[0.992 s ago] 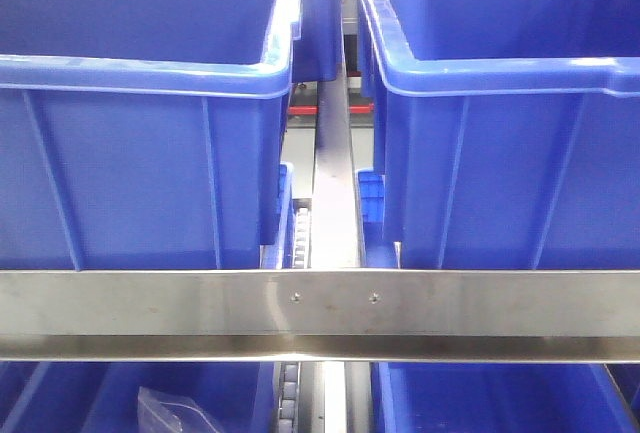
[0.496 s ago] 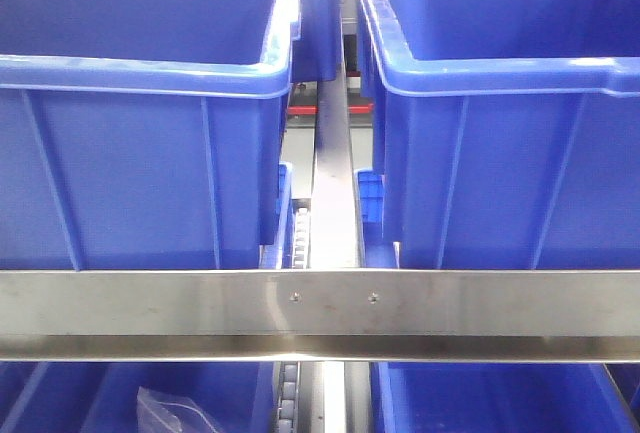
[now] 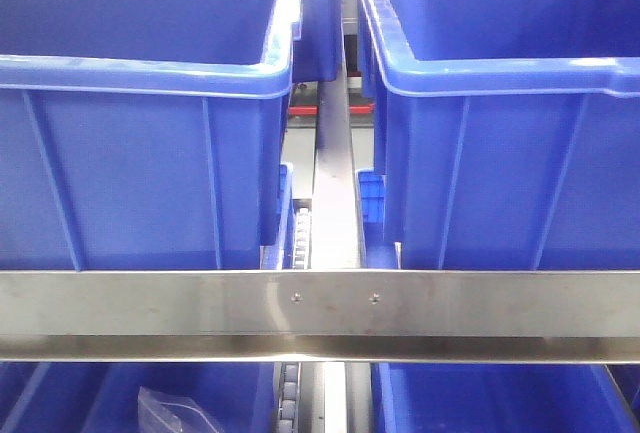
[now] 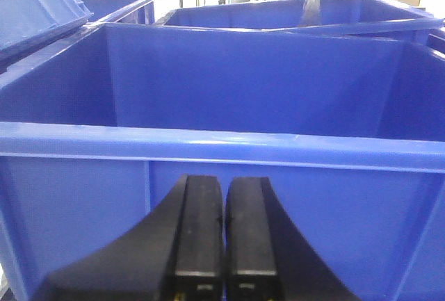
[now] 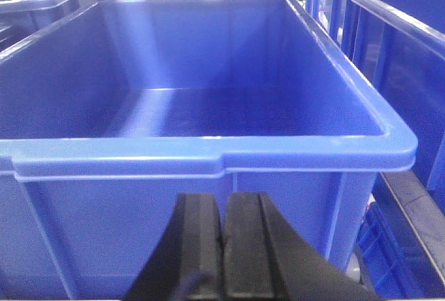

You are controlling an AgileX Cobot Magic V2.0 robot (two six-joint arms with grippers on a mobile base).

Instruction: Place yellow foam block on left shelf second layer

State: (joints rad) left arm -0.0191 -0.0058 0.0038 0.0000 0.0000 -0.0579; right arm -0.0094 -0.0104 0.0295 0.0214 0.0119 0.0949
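We see both black grippers — left gripper (image 4: 224,235), right gripper (image 5: 222,245) — closed, empty, facing deep blue plastic bins (image 4: 208,148).

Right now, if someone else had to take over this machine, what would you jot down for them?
Left pincer: shut, empty, facing a blue bin.
Right pincer: shut, empty, facing another blue bin that looks empty.
The yellow foam block shows in no view; neither pincer holds it.
Done: nothing that can be seen.
Left: find the block, grasp it, set it on the left shelf's second layer.
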